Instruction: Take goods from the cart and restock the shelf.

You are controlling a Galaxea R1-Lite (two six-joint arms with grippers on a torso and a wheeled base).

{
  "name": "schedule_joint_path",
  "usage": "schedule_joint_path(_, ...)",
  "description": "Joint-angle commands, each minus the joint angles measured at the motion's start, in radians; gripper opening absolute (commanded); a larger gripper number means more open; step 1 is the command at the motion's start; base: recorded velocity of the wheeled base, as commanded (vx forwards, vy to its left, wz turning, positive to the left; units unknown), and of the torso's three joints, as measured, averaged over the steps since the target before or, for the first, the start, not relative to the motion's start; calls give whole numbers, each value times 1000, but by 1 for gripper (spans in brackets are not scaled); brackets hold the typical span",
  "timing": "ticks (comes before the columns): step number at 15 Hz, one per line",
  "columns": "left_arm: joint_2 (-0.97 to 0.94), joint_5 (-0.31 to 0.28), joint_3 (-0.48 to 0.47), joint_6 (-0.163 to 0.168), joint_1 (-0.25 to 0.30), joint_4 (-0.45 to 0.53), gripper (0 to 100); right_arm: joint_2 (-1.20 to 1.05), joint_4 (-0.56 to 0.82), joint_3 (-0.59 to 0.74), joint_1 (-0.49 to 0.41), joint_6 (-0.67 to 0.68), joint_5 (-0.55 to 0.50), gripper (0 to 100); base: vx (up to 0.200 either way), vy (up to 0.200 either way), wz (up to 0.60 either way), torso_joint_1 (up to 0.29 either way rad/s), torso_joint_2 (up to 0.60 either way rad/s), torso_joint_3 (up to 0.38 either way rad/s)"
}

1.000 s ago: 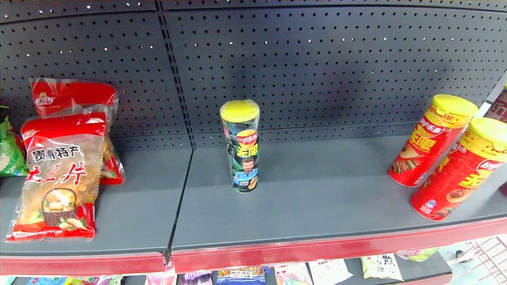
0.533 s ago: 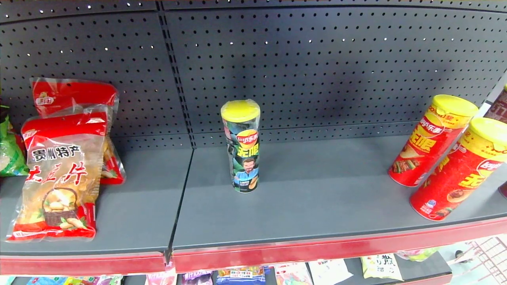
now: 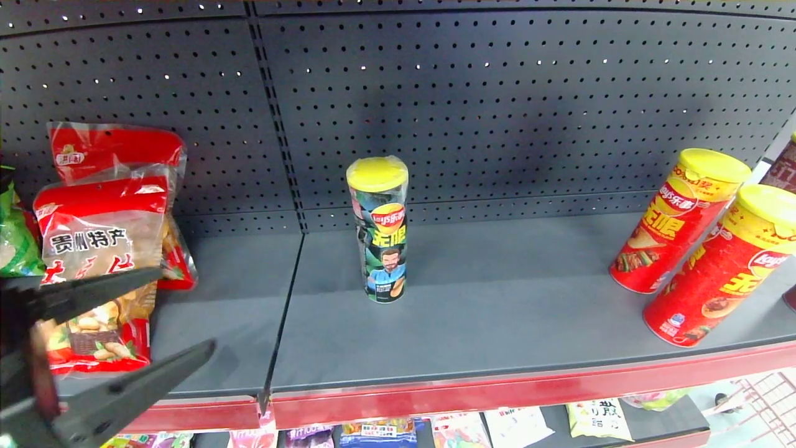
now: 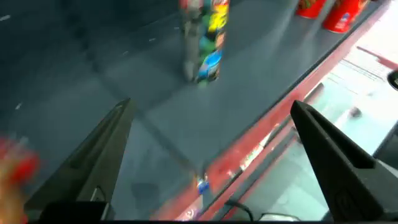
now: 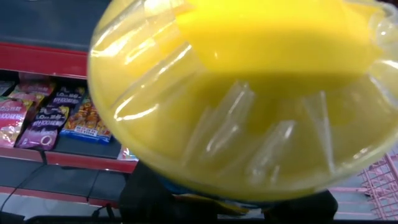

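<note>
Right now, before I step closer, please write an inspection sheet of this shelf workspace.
surface: grey metal shelf board, red front strip.
job's things: tall green-blue chip can with yellow lid, upright mid-shelf; yellow plastic lid close before right wrist camera.
clutter: two red yellow-lidded chip cans at right; red-and-clear snack bags at left.
grippers: left gripper open, front left.
cables: perhaps one thin dark loop below shelf.
surroundings: dark perforated back panel; snack packets below.

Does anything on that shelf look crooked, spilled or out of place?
Nothing looks spilled or damaged. One colourful can stands upright alone in the middle of the shelf, well apart from the red cans at the right, which looks odd.
</note>
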Motion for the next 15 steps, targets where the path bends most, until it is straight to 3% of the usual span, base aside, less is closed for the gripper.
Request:
schedule_joint_path(1, 494, -123, -189, 60, -46, -222, 100, 1, 0, 1, 0, 0, 0, 0, 0, 0, 0, 0, 0, 0)
schedule_joint_path(4, 619, -123, -282, 64, -72, -226, 100, 1, -3, -1, 0, 0, -4, 0, 0, 0, 0, 0, 0, 0)
schedule_joint_path(11, 767, -143, -446, 77, -72, -228, 100, 1, -3, 1, 0, 10, -4, 0, 0, 0, 0, 0, 0, 0)
schedule_joint_path(13, 799, -153, -476, 110, -72, -228, 100, 1, -3, 1, 0, 10, -4, 0, 0, 0, 0, 0, 0, 0)
schedule_joint_path(15, 820, -153, -505, 120, -74, -228, 100, 1, -3, 1, 0, 10, -4, 0, 0, 0, 0, 0, 0, 0)
